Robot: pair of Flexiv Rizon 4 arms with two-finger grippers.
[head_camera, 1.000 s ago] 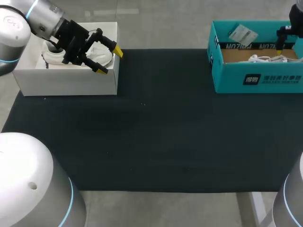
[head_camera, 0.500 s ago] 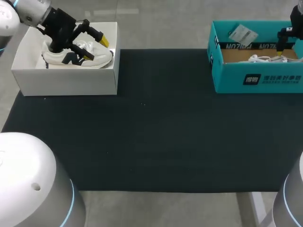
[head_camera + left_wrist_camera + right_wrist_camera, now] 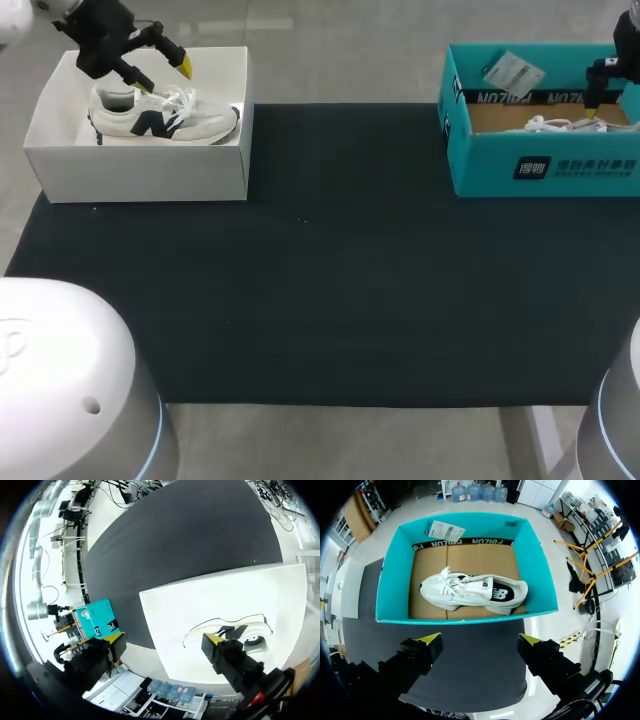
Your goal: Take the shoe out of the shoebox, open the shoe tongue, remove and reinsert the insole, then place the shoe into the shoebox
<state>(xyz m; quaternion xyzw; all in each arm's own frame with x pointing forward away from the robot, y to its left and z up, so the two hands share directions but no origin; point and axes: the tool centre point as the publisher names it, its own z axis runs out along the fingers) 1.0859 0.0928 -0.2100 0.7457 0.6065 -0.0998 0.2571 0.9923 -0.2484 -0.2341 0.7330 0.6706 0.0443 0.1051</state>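
Left gripper [image 3: 163, 76] pulls back off the white shoebox [image 3: 140, 172] (fingers spread, holding nothing); shoe [image 3: 165, 117] inside now fully uncovered.

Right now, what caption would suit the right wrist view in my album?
Open right tool poised, with a white sneaker lying in the teal shoebox ahead of it.

Black mat [image 3: 330, 280]: white shoebox [image 3: 140, 175] at its far left corner, white shoe [image 3: 165, 118] with dark side marks lying inside, toe toward the mat's right. Left gripper [image 3: 167, 77] over the box's far left part, fingers apart, nothing between them. Teal box [image 3: 540, 165] at the far right corner, second white shoe [image 3: 560, 124] inside, paper tag [image 3: 512, 72] on its far wall. Right gripper [image 3: 598, 85] over its right end.
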